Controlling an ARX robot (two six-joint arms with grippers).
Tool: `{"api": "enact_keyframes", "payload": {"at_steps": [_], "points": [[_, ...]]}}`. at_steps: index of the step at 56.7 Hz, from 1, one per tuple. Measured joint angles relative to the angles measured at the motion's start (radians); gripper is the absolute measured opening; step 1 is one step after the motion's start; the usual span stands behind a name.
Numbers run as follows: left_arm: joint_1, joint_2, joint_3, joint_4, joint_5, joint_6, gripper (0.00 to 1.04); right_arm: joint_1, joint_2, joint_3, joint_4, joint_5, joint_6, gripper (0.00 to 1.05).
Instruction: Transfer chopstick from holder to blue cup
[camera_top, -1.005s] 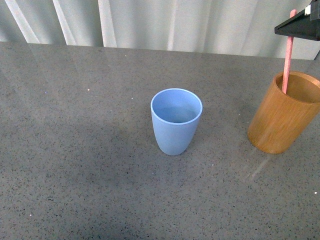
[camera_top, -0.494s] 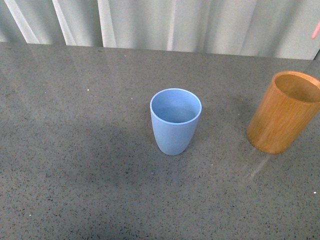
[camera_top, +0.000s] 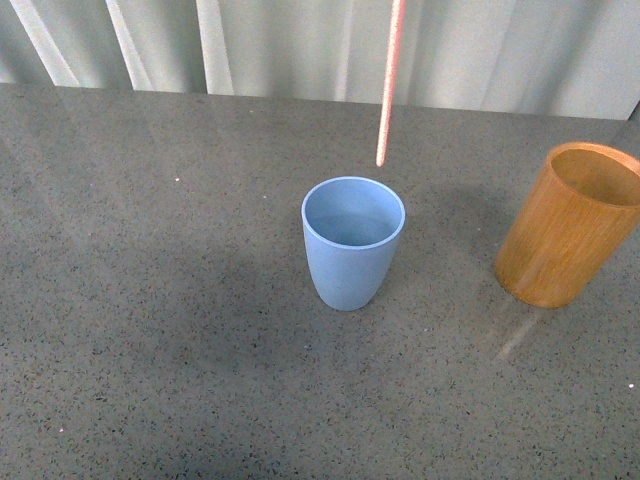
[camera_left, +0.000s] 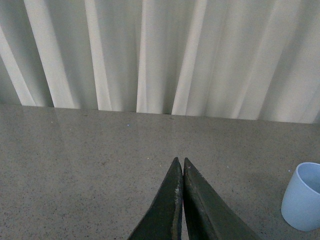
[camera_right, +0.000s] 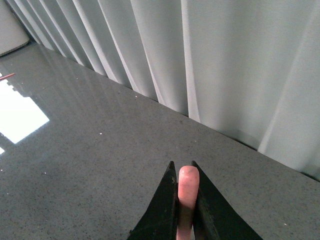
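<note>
The pale pink chopstick (camera_top: 389, 80) hangs nearly upright from the top edge of the front view, its lower tip just above the far rim of the blue cup (camera_top: 352, 241). My right gripper (camera_right: 182, 167) is shut on the chopstick (camera_right: 186, 192), whose rounded end shows between the dark fingers; the gripper itself is out of the front view. The orange-brown wooden holder (camera_top: 568, 238) stands at the right with nothing inside that I can see. My left gripper (camera_left: 180, 161) is shut with nothing in it, and the blue cup (camera_left: 303, 196) shows off to one side of it.
Everything stands on a grey speckled tabletop (camera_top: 160, 300). A pale pleated curtain (camera_top: 300, 45) runs along the far edge. A bright window reflection (camera_right: 17, 115) lies on the table in the right wrist view.
The chopstick has left the holder, gone up out of view at the right, and now hangs over the blue cup. The holder and cup stayed put.
</note>
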Motion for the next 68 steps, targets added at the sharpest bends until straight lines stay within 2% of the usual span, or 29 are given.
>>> {"api": "enact_keyframes", "payload": {"at_steps": [24,47,54,60,61,63,64,68], "points": [[0.000,0.000,0.000,0.000,0.000,0.000,0.04,0.091,0.071,0.010,0.019,0.044,0.011,0.03],[0.000,0.000,0.000,0.000,0.000,0.000,0.04,0.074,0.074,-0.027,0.009,0.053,0.008,0.03],[0.000,0.000,0.000,0.000,0.000,0.000,0.04,0.067,0.074,-0.048,-0.001,0.080,-0.013,0.28],[0.000,0.000,0.000,0.000,0.000,0.000,0.04,0.063,0.074,-0.060,0.009,0.090,-0.013,0.46],[0.000,0.000,0.000,0.000,0.000,0.000,0.04,0.065,0.074,-0.064,0.024,0.114,-0.014,0.46],[0.000,0.000,0.000,0.000,0.000,0.000,0.04,0.078,0.069,-0.118,0.169,0.292,-0.032,0.41],[0.000,0.000,0.000,0.000,0.000,0.000,0.04,0.078,0.068,-0.135,0.211,0.342,-0.036,0.39],[0.000,0.000,0.000,0.000,-0.001,0.000,0.04,0.066,0.017,-0.313,0.506,0.674,-0.056,0.23]]}}
